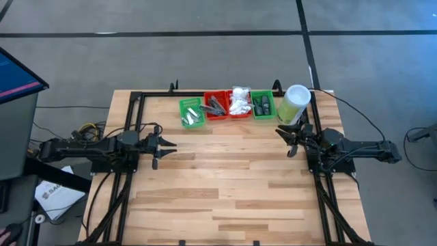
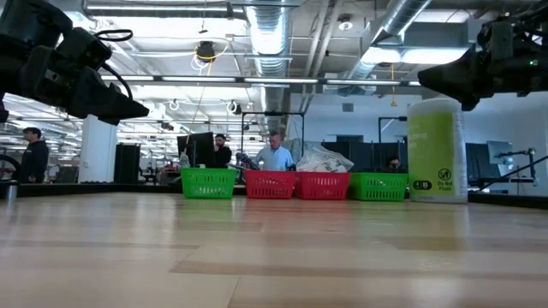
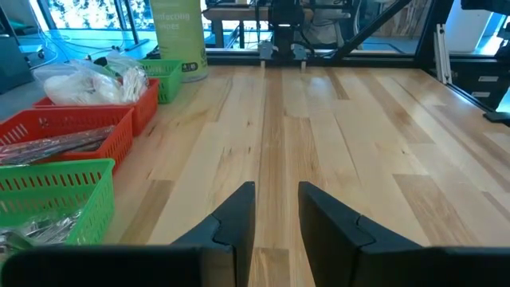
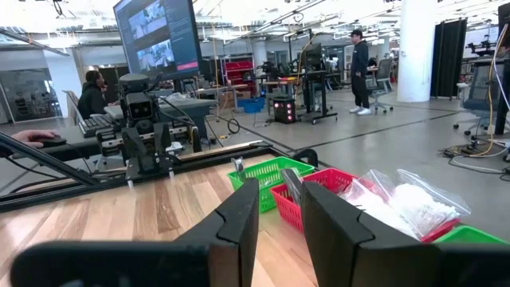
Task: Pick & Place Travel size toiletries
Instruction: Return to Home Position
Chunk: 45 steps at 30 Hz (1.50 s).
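Pale wood planks make up the table (image 1: 225, 198), which fills the lower middle of the high view, with four bins in a row along its top edge. From left to right, the left green bin (image 2: 208, 183) holds silver tubes (image 1: 192, 115), the first red bin (image 2: 270, 185) holds what look like black narrow pieces (image 1: 216, 106), the second red bin (image 2: 322, 186) is heaped with white packets (image 1: 240, 101), and the right green bin (image 2: 379, 186) holds dark grey oval pieces (image 1: 261, 106). A tall pale green cylinder (image 1: 295, 102) stands just right of them. The left gripper (image 1: 167, 146) hovers at centre left and the right gripper (image 1: 284, 141) at centre right, below the cylinder. Both have their fingers parted, with nothing between them.
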Motion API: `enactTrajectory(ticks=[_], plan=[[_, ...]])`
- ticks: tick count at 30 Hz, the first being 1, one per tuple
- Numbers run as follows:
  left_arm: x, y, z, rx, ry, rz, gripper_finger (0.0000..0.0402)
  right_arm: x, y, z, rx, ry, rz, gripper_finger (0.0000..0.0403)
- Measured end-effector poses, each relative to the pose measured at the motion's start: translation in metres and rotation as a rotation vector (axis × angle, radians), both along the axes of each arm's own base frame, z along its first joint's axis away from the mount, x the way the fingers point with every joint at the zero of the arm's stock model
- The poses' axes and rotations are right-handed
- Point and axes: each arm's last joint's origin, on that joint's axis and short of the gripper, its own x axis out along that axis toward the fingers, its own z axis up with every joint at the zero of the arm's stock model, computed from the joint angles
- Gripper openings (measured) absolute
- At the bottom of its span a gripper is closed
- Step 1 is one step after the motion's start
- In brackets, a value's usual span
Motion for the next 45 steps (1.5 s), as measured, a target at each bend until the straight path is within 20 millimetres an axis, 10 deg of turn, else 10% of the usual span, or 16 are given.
enactTrajectory(ticks=[45], plan=[[0.0007, 0.0, 0.0034, 0.003, -0.036, -0.001, 0.009, 0.0, 0.0, 0.0001, 0.0, 0.0, 0.0, 0.0087]])
